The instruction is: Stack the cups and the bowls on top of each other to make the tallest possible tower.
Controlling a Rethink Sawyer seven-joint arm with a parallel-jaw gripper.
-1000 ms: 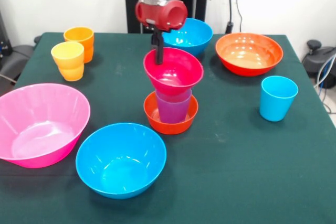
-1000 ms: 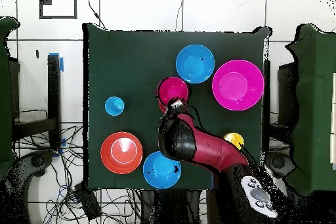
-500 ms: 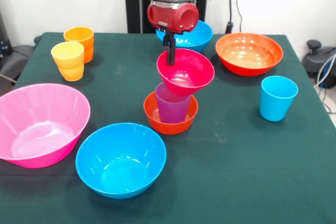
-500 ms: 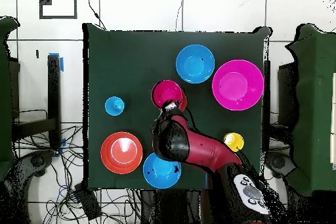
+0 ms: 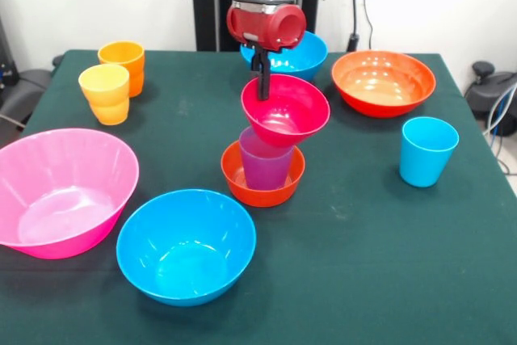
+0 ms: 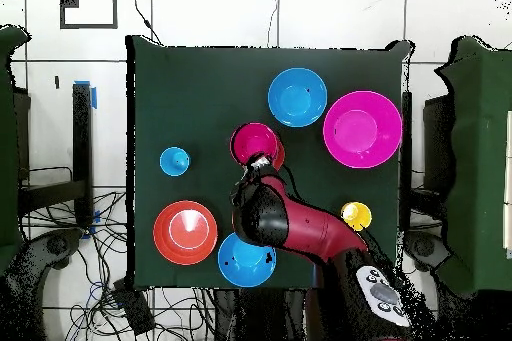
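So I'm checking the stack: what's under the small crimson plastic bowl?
The small crimson plastic bowl, tilted, sits over a purple plastic tumbler standing in a small orange plastic bowl. The tumbler's inside is partly covered.

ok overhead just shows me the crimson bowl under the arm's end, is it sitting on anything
observer: yes, the crimson bowl is on top of a purple tumbler, which stands inside the small orange bowl.
operator: is it level
observer: no, in the front view it tilts and sits off centre on the tumbler, shifted toward that picture's right.
operator: anything beside the yellow tumbler that i can't see
observer: an orange tumbler stands close behind it, upright on the table.
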